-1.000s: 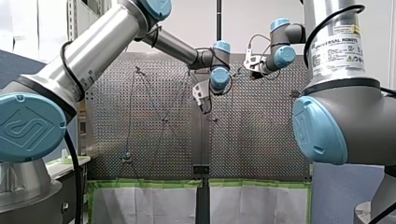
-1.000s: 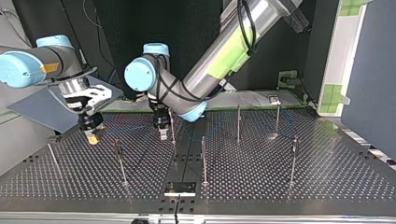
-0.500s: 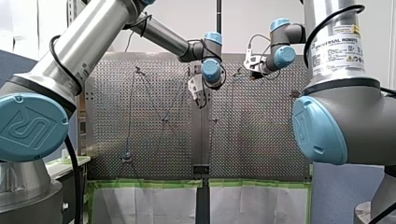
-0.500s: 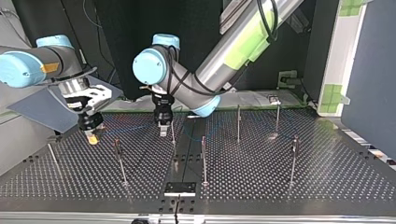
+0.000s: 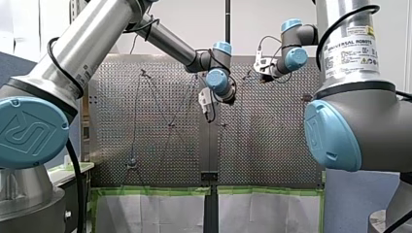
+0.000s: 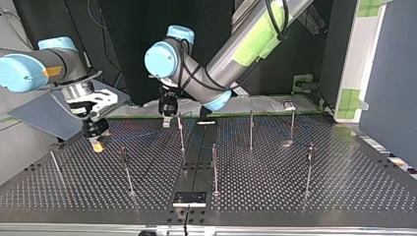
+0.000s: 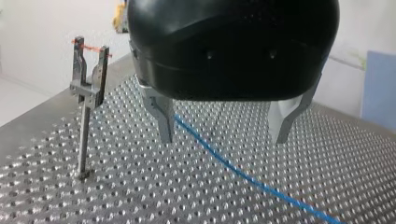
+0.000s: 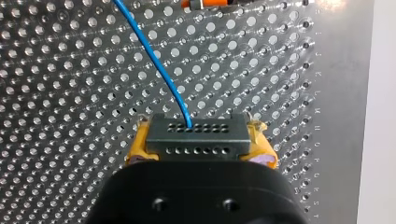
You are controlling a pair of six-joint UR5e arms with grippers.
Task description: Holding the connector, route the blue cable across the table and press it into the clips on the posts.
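**Routing step: connector held, other arm placed over the cable, not yet gripping it.**

My right gripper (image 8: 201, 145) has its yellow-padded fingers clenched on the dark grey rectangular connector (image 8: 196, 133), above the perforated metal tabletop (image 8: 70, 70). The thin blue cable (image 8: 158, 60) leaves the connector and runs away over the holes. My left gripper (image 7: 223, 136) hangs with its metal fingers released. The cable passes between them, close to one finger, near a thin metal post with a forked clip (image 7: 87, 88). In my judgement the next move is to close on the cable, carry it to a clip and press it in, without pulling on the connector.
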